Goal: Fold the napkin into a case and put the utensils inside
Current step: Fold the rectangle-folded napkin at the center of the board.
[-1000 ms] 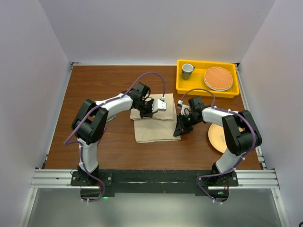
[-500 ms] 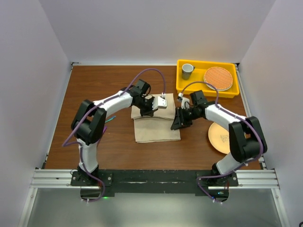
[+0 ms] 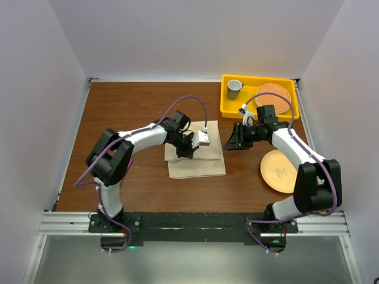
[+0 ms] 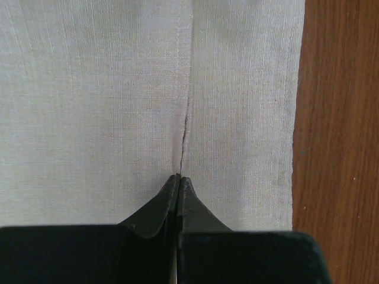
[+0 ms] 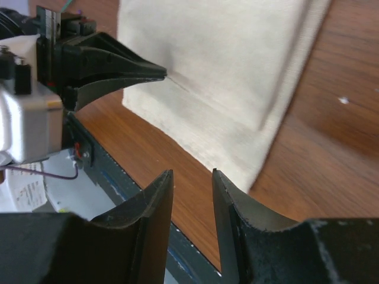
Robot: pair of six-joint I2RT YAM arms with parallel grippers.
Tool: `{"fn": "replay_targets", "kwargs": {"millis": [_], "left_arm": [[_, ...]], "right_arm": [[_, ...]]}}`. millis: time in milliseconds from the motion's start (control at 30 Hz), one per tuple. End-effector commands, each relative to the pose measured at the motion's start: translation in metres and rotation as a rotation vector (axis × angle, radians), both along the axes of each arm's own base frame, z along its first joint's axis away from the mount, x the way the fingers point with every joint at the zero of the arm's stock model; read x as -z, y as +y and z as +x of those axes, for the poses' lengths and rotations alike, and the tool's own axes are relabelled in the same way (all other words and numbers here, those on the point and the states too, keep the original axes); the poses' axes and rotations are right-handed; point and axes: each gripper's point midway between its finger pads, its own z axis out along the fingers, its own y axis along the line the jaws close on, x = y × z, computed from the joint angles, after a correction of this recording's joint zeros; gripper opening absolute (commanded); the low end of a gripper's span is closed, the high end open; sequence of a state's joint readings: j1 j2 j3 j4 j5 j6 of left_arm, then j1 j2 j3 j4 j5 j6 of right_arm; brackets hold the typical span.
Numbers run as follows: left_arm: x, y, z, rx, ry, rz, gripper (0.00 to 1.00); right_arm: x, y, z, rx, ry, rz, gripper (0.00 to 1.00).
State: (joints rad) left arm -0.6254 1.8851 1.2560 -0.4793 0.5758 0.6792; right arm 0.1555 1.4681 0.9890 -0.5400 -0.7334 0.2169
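The beige napkin (image 3: 198, 164) lies folded flat on the wooden table, with a fold edge running down its middle in the left wrist view (image 4: 106, 89). It also shows in the right wrist view (image 5: 225, 47). My left gripper (image 3: 189, 148) is shut, and its tips (image 4: 179, 177) rest on the cloth at that fold edge. The right wrist view shows it too (image 5: 163, 72). My right gripper (image 3: 227, 144) is open and empty (image 5: 192, 177), held above the table just off the napkin's right edge. The fork and spoon are partly in view, at the left by my left arm.
A round peach plate (image 3: 278, 170) sits at the right. A yellow tray (image 3: 228, 106) at the back right holds a grey cup (image 3: 234, 89) and a round orange mat (image 3: 272, 97). The table's black front rail (image 5: 118, 183) shows below the napkin.
My right gripper has pulled back from the napkin's right edge, up and to the right. The napkin now lies wider and flatter at its far right. My left gripper shifted slightly toward the napkin's middle.
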Motion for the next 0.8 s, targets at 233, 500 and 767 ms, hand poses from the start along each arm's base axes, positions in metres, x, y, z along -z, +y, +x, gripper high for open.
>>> {"fn": "replay_targets", "kwargs": {"millis": [233,500,767], "left_arm": [[-0.03,-0.011,0.006,-0.076,-0.01,-0.06,0.0],[-0.067,-0.027,-0.015,-0.062,-0.003,-0.092,0.0],[-0.03,-0.024,-0.052,-0.036,0.058,-0.056,0.0]], "right_arm": [[0.012,-0.019,0.004,0.056,0.014,-0.096,0.38],[0.033,-0.018,-0.003,0.095,0.105,-0.081,0.6],[0.046,-0.017,-0.007,0.1,0.153,-0.077,0.67]]}}
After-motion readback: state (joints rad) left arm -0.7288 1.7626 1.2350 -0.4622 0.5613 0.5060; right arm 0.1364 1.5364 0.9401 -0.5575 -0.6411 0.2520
